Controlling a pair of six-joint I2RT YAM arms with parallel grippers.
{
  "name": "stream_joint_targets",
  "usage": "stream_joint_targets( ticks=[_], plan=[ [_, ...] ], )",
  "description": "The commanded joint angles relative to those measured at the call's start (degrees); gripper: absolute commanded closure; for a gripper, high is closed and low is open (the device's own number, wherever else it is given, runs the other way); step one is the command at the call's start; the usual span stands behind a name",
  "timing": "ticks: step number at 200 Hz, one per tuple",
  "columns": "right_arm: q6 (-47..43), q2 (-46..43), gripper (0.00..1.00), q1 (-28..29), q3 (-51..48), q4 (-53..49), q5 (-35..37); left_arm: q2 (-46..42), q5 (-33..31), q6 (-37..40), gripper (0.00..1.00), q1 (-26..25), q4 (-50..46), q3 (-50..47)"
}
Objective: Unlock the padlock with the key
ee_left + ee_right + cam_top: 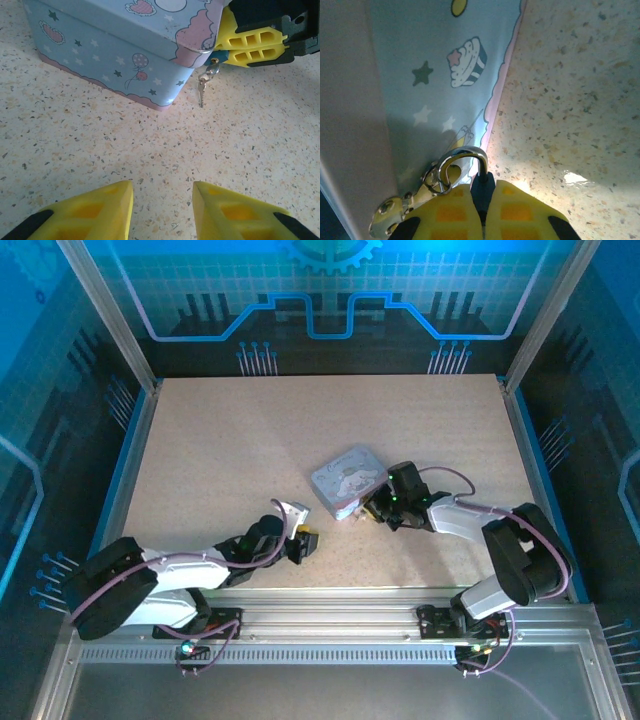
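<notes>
Work surface: pale speckled table, blue-lit panels around it.
Container: pale blue rectangular tin printed with stars, balloons and a cupcake, pink scalloped trim. It sits near the middle of the table, turned at an angle to the edges.
Padlock: tiny dark-blue metal padlock with a silver curved shackle. It is at the tin's corner nearest the right arm, raised off the table at lid height. In the left wrist view only a sliver of its blue body shows between the yellow fingers.
Shackle link: the shackle passes through a small metal ring, which sits beside a silver hasp plate on the tin wall.
Key: very small thin metal key, hanging from the ring just below the padlock, beside the tin's corner. No finger holds it. Whether its tip touches the table cannot be told.
Right gripper: right gripper has its yellow fingers pressed together on the padlock body. Seen from above it is right at the tin's corner.
Left gripper: left gripper has its yellow fingers spread apart, nothing between them. It is low over bare table, facing the tin and key, near but apart from both.
</notes>
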Motion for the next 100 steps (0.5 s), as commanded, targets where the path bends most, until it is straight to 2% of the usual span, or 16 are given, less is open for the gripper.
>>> stream_joint_targets(
  ticks=[1,43,100],
  plan=[
    [1.6,-0.7,1.0,0.6,0.1,-0.7,3.5,-2.3,-0.8,-0.3,0.63,0.4,-0.6,-1.3],
    [1.5,-6.6,1.0,0.5,0.1,-4.5,10.0,-3.6,-1.3,0.1,0.63,0.4,-1.2,-1.8],
    [-3.0,-2.3,1.0,0.3,4.3,-8.1,8.3,-4.3,-1.6,0.2,0.63,0.4,-1.3,-2.3]
  ],
)
